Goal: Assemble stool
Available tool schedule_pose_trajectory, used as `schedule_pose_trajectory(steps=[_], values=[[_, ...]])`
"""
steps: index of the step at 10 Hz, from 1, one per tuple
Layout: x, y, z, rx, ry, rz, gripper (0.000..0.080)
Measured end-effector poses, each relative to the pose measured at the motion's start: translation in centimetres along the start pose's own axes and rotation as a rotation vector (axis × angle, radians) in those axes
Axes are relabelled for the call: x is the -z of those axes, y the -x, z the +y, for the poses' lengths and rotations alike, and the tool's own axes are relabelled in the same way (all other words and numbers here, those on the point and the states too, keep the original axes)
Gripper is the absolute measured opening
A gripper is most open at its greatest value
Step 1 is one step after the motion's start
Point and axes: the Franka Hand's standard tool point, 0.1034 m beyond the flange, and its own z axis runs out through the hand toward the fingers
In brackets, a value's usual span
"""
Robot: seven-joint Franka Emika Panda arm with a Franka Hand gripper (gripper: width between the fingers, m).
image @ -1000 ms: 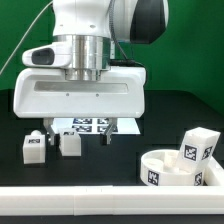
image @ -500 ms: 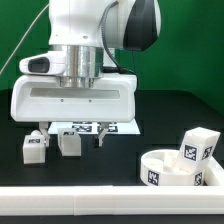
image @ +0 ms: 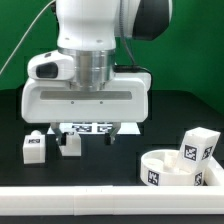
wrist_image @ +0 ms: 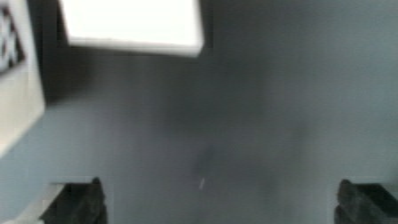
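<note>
The round white stool seat [image: 172, 170] with tags on its rim lies at the exterior view's lower right. One tagged white leg [image: 198, 146] stands at its far side. Two more legs sit at the left, one [image: 34, 148] further left and one [image: 70, 144] close beside it. My gripper [image: 87, 136] hangs low over the table, open and empty, with its left finger just in front of the second leg. In the blurred wrist view my gripper [wrist_image: 222, 200] shows dark fingertips [wrist_image: 73, 202] wide apart over bare table. A white block [wrist_image: 134, 25], likely a leg, lies ahead.
The marker board [image: 90, 127] lies flat behind the fingers; a white sheet edge [wrist_image: 15, 95] in the wrist view may be the same board. A long white border rail [image: 90, 202] runs along the front. A green backdrop stands behind the black table.
The hand dipped and shifted a little to the exterior view's left, then moved to the right. The fingers stay open. The legs and seat have not moved.
</note>
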Motion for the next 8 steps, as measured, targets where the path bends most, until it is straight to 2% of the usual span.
schedule_pose_trajectory(steps=[2, 6, 8], values=[[0.6, 0.2, 0.3, -0.006, -0.018, -0.096, 0.0649], [0.2, 0.8, -0.3, 0.008, -0.049, -0.331, 0.0649], [-0.3, 1.0, 0.7, 0.012, -0.001, -0.361, 0.0649]])
